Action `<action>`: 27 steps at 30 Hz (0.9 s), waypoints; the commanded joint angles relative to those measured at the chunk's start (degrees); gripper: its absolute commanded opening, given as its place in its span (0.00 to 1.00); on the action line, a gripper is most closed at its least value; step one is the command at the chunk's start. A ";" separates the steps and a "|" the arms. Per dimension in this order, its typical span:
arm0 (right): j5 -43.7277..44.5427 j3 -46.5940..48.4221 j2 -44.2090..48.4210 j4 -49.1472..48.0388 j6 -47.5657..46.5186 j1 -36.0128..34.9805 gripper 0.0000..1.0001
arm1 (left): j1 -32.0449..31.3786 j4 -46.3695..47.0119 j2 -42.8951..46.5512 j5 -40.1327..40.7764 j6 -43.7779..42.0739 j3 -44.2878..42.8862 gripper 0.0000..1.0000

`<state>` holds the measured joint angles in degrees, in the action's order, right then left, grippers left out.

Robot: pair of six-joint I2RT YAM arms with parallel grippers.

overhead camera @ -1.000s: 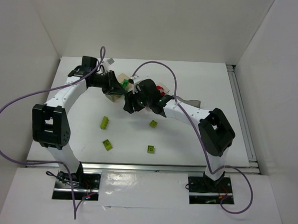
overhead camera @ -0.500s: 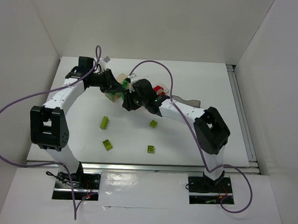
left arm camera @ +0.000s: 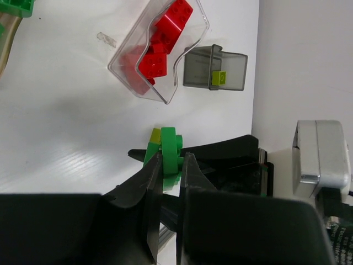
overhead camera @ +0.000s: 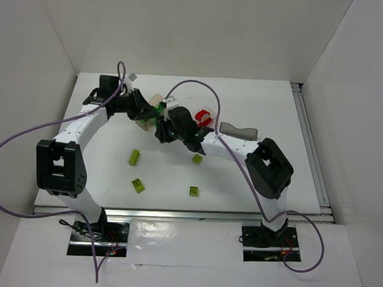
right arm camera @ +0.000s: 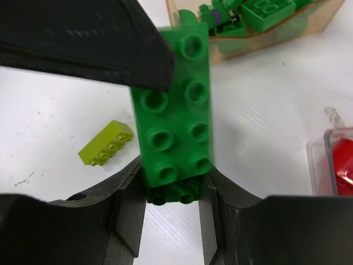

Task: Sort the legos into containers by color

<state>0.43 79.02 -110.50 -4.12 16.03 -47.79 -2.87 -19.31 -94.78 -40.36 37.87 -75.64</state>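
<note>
While gripped, the green brick [right arm camera: 174, 116] shows eight studs.

Position found: the held brick [right arm camera: 174, 110] sits between the fingers of the right pincer [right arm camera: 172, 182] at one end and between those of the left pincer [left arm camera: 170, 168] at the other. The two pincers stand tip to tip above the table [overhead camera: 258, 102].

Ahead of the right pincer, slightly to its right, lies the left tray [right arm camera: 314, 25] with several bricks in it. One loose brick [right arm camera: 106, 143] lies on the table to that pincer's left.

Ahead of the left pincer lies the middle tray [left arm camera: 165, 88], with bricks inside. Just beside that tray, on the pincer's right, the right tray [left arm camera: 198, 61] holds a single brick [left arm camera: 219, 78].

Three further loose bricks [overhead camera: 193, 191] lie on the table behind both pincers, toward the arm bases.
</note>
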 commanded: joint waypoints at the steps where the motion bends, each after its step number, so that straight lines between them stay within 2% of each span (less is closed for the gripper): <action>1: 5.81 -2.11 3.27 -2.91 1.55 -0.37 0.17 | -0.20 0.68 2.76 -0.69 4.05 -0.21 0.00; 11: 4.58 -10.10 7.65 -2.46 0.32 -0.37 0.17 | 0.33 1.21 0.83 -1.57 4.06 -1.44 0.00; 14: 6.59 -12.65 10.29 -1.77 0.32 -0.37 0.17 | 1.46 -2.20 0.04 2.38 1.52 -4.15 0.00; 22: 13.28 -17.32 23.30 3.50 -0.21 -0.37 0.17 | 2.17 -8.46 -6.20 23.79 -1.92 -13.48 0.00; 27: 14.52 -17.32 26.21 5.35 -0.21 -0.37 0.17 | 2.17 -9.78 -11.03 29.63 -2.45 -17.60 0.00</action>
<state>12.36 61.76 -85.97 -0.99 16.23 -48.07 -0.89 -26.96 -103.07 -17.47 37.08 -90.30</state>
